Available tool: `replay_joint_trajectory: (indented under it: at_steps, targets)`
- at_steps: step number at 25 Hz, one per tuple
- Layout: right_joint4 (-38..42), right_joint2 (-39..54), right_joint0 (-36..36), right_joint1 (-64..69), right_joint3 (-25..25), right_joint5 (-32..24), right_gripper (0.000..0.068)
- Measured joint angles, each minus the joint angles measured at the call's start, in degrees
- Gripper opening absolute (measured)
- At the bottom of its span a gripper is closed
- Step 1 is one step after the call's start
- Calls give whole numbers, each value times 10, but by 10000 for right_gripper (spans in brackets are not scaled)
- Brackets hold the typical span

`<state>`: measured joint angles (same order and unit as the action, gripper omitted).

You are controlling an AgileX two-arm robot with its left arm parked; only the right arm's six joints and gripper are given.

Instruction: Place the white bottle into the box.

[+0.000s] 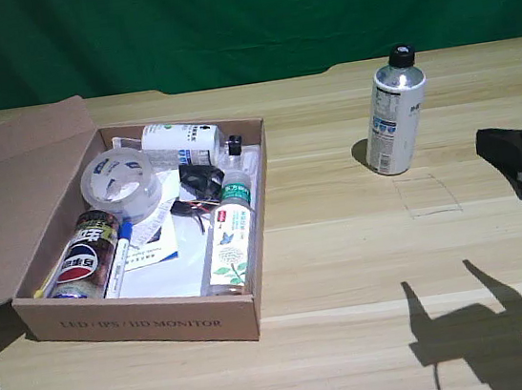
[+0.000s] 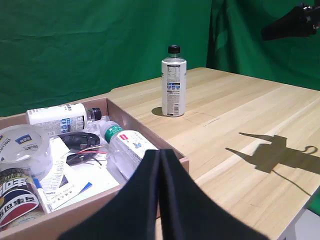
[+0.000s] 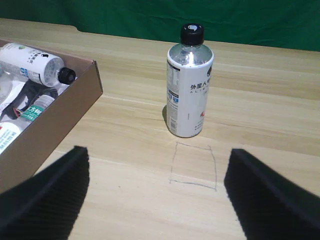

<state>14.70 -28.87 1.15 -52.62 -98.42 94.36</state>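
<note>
The white bottle [image 1: 394, 112] stands upright on the bare table, black cap on top, to the exterior view's right of the box [image 1: 143, 321]. It shows too in the left wrist view [image 2: 173, 82] and the right wrist view [image 3: 189, 85]. The box is a shallow brown cardboard one with its flap folded out, and it holds several items. My right gripper [image 1: 511, 152] hovers at the exterior view's right edge, apart from the bottle. In the right wrist view its fingers [image 3: 50, 200] are spread wide, so the gripper [image 3: 157, 197] is open and holds nothing, with the bottle ahead of it.
Inside the box lie a tape roll [image 1: 119, 180], a cola can [image 1: 84, 257], a slim clear bottle with a green band [image 1: 230, 237], another white-labelled bottle [image 1: 177, 142] and papers. A pencilled square [image 3: 194, 166] marks the table near the white bottle. The parked left gripper [image 2: 160, 200] fills the left wrist view's foreground.
</note>
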Motion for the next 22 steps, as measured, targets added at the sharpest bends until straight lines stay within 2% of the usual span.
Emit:
replay_joint_trajectory:
  at_steps: [3, 7, 13, 17, 20, 22]
  targets:
    - [12, -32, 0, -60, 18, 0, 679]
    - [9, -91, -22, -144, 11, 0, 679]
    - [-179, -197, -133, -295, 6, 1, 679]
    - [-210, -256, -150, -382, 14, 51, 679]
    - [-233, -294, -150, -441, 14, 112, 679]
    - [-243, -309, -150, -459, 14, 126, 679]
